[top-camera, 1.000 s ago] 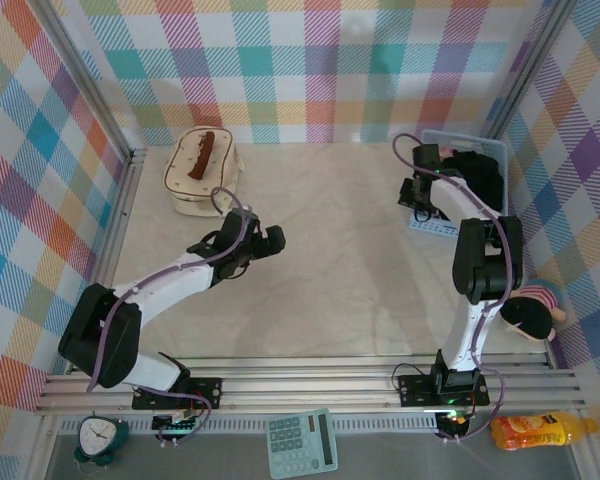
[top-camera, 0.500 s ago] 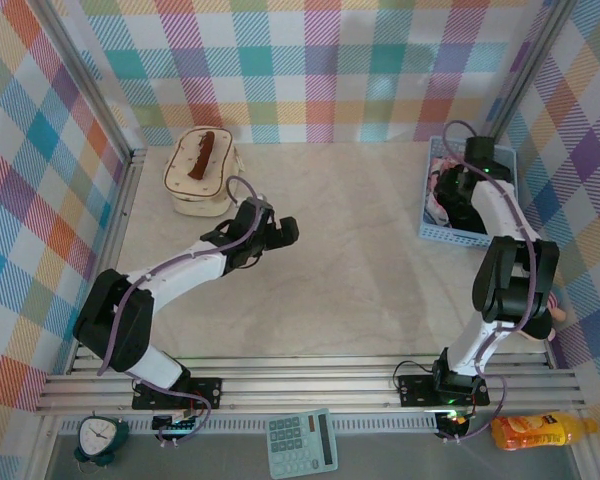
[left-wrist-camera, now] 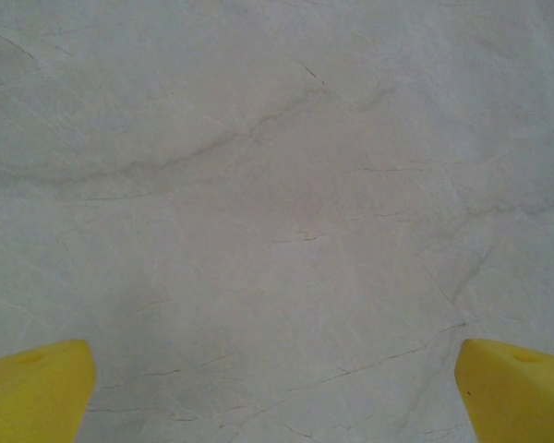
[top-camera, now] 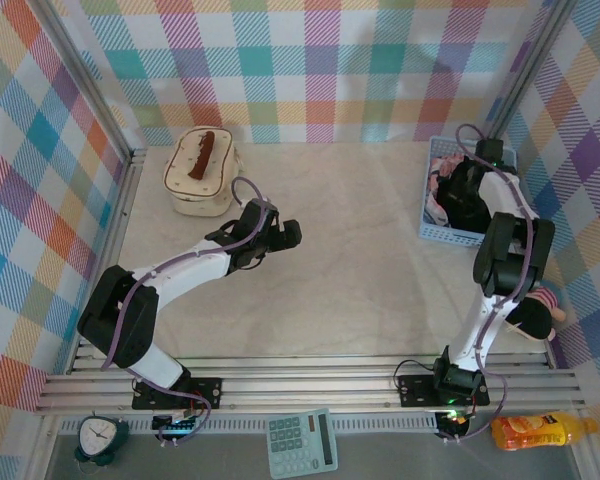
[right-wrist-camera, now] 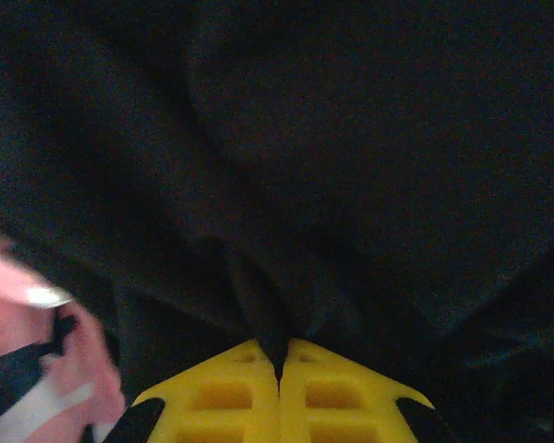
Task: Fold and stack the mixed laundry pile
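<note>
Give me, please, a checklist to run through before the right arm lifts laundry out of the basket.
1. Right gripper shut on the black shirt: ok, a fold is pinched between its fingers.
2. Pink printed garment outside the pinch: ok, it lies beside the fingers.
3. Shirt untangled from the pink printed garment: cannot tell.
4. Shirt free of the light-blue mesh basket: cannot tell.
5. Left gripper open over the table, ready to help: ok.
</note>
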Controlling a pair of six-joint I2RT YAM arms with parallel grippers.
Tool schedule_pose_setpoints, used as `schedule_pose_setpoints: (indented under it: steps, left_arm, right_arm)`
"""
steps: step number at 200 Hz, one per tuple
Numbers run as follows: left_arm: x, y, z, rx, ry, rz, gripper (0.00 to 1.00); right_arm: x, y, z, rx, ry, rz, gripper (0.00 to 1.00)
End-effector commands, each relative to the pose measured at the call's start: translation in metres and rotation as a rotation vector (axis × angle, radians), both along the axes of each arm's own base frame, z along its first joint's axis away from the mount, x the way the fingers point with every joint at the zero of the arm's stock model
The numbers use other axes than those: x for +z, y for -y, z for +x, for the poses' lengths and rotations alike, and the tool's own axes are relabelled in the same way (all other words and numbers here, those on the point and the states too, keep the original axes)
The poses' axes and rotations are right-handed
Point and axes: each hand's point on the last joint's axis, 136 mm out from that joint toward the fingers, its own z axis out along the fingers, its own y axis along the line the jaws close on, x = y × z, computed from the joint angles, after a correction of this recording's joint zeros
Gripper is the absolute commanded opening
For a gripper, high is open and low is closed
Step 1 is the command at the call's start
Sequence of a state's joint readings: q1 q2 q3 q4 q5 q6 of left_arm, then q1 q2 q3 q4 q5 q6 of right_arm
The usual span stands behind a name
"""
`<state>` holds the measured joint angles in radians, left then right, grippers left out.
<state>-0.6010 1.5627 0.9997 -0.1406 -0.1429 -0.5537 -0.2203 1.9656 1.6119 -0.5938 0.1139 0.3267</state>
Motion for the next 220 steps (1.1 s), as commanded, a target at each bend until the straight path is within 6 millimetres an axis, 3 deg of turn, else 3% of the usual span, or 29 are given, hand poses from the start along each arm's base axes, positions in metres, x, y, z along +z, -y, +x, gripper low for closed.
schedule_pose_setpoints:
  steps: [1, 41, 64, 103, 117, 132, 155, 177, 199, 202, 210, 220]
  left_arm:
    - [0.011, 0.01, 0.003, -0.026, 0.027, -0.004, 1.0]
    - [0.006, 0.019, 0.005, -0.041, 0.012, -0.046, 1.0]
    - [0.005, 0.02, 0.005, -0.042, 0.014, -0.058, 1.0]
    - [0.017, 0.014, 0.012, -0.021, 0.046, -0.053, 1.0]
    - [0.024, 0.005, 0.016, 0.008, 0.062, -0.043, 1.0]
    - [0.034, -0.009, 0.02, 0.048, 0.083, -0.028, 1.0]
    - [0.046, -0.042, 0.021, 0.133, 0.103, 0.017, 1.0]
    - [0.055, -0.078, 0.014, 0.213, 0.11, 0.071, 1.0]
    - [0.058, -0.111, -0.004, 0.285, 0.114, 0.164, 1.0]
    - [0.058, -0.115, -0.006, 0.292, 0.113, 0.175, 1.0]
    - [0.057, -0.122, -0.013, 0.307, 0.108, 0.195, 1.0]
    - [0.055, -0.127, -0.02, 0.307, 0.102, 0.202, 1.0]
  right_arm:
    - [0.113, -0.019, 0.007, 0.086, 0.279, 0.029, 0.0]
    - [0.23, -0.046, -0.025, 0.16, 0.569, 0.038, 0.0]
    - [0.291, -0.076, -0.048, 0.273, 0.736, 0.101, 0.0]
    - [0.393, -0.169, -0.093, 0.623, 0.957, 0.292, 0.0]
    - [0.412, -0.21, -0.106, 0.754, 0.972, 0.342, 0.0]
    - [0.418, -0.252, -0.116, 0.882, 0.963, 0.402, 0.0]
    - [0.396, -0.297, -0.11, 0.974, 0.899, 0.475, 0.0]
    - [0.338, -0.314, -0.072, 0.919, 0.768, 0.534, 0.0]
    - [0.24, -0.317, -0.017, 0.773, 0.591, 0.489, 0.0]
    - [0.225, -0.315, -0.009, 0.75, 0.564, 0.472, 0.05]
    - [0.18, -0.303, 0.011, 0.66, 0.474, 0.402, 0.32]
    - [0.133, -0.287, 0.024, 0.577, 0.343, 0.329, 0.43]
